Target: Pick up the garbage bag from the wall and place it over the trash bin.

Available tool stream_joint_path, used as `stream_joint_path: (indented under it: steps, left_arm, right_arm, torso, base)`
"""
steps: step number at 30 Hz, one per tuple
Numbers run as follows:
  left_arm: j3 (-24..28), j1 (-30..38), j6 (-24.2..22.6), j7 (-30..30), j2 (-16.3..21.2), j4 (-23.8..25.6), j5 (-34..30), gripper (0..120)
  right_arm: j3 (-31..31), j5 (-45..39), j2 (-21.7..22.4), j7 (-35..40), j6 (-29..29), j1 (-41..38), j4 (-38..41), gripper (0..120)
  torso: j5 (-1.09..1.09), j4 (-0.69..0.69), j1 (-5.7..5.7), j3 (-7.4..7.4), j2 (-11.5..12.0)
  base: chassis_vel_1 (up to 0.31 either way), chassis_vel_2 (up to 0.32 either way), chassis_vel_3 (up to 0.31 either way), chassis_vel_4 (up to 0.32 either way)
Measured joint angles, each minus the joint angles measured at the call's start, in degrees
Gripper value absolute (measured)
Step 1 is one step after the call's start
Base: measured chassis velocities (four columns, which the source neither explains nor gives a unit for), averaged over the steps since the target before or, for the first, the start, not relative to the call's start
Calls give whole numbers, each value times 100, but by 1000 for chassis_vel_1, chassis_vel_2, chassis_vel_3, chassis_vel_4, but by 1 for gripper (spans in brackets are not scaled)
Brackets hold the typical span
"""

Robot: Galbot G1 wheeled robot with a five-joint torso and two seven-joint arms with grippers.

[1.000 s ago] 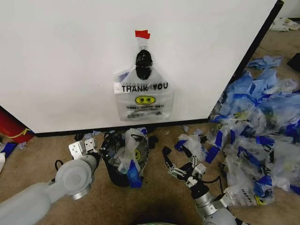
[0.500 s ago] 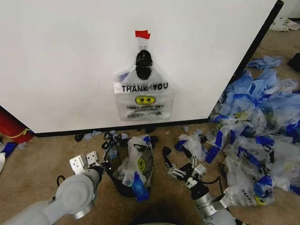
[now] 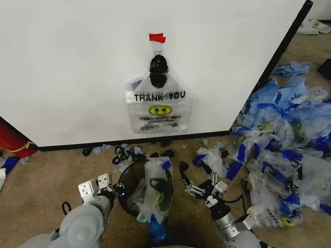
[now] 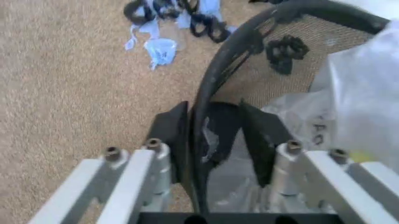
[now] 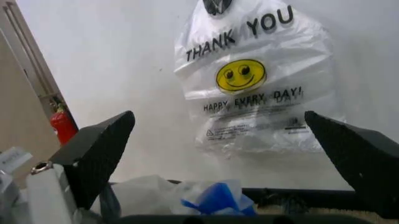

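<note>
Letting go of the rim of the small round black mesh trash bin (image 3: 135, 192), the robot's left gripper (image 4: 215, 135) has its dark fingers (image 4: 171, 133) opening on either side of the bin's black lip, one outside and one inside, on the tan carpet (image 3: 46, 170) just in front of the large plain white wall panel (image 3: 67, 67). The bin leans toward the robot and already carries a crumpled clear plastic bag with blue handles (image 3: 154, 194) draped over its mouth, so the step in hand appears to be positioning the bin rather than fetching a bag.

The thin see-through garbage bag printed with a yellow smiley face and black "THANK YOU" (image 3: 159, 106) hangs flat on the wall from a black hook (image 3: 158, 64) beneath a small strip of red tape (image 3: 157, 37), untouched and directly above and beyond the bin. Its lower half bulges a little and creases softly (a sign of light, limp film that would cling and fold when handled).

The right gripper (image 3: 196, 180) hovers just to the right of the bin with its jaws spread wide and nothing between them; from its own wrist view the hanging bag sits squarely between the two fingers, farther off. The next move calls for that arm to drop down beside the bin and close its jaws there.

A mass of blue-and-clear plastic bags (image 3: 287, 139) litters the floor at the right.
</note>
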State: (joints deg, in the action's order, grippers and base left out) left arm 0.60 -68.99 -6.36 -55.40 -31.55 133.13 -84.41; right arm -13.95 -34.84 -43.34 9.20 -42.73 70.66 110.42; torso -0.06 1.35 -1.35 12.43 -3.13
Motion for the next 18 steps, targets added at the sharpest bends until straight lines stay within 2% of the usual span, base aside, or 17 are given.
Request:
stream_joint_path:
  steps: [3,4,10,11,15,17,18]
  left_arm:
    - [-31,-45,-6,9,141,147,122,51]
    - [-31,-45,-6,9,141,147,122,51]
    - [-55,190,-1,52,418,239,239,75]
    - [-55,190,-1,52,418,239,239,75]
    - [-6,527,1,73,505,252,167,93]
    - [-1,534,1,79,482,250,172,97]
    - [-1,534,1,79,482,250,172,97]
  right_arm:
    - [-56,17,91,186,123,92,175,100]
    - [-56,17,91,186,123,92,175,100]
    - [-147,30,377,938,601,421,650,100]
    - [-147,30,377,938,601,421,650,100]
    - [-708,-16,531,2062,1424,195,989,100]
    - [-999,-100,527,2433,1789,-142,1071,100]
    - [-999,-100,527,2433,1789,-142,1071,100]
  torso:
    - [-1,0,0,0,0]
    - [-1,0,0,0,0]
    - [-1,1,0,0,0]
    - [-1,1,0,0,0]
    - [0,1,0,0,0]
    - [0,-1,0,0,0]
    - [0,-1,0,0,0]
  base:
    - [0,0,0,0]
    - [0,0,0,0]
    - [0,0,0,0]
    - [0,0,0,0]
    - [0,0,0,0]
    - [0,0,0,0]
    - [0,0,0,0]
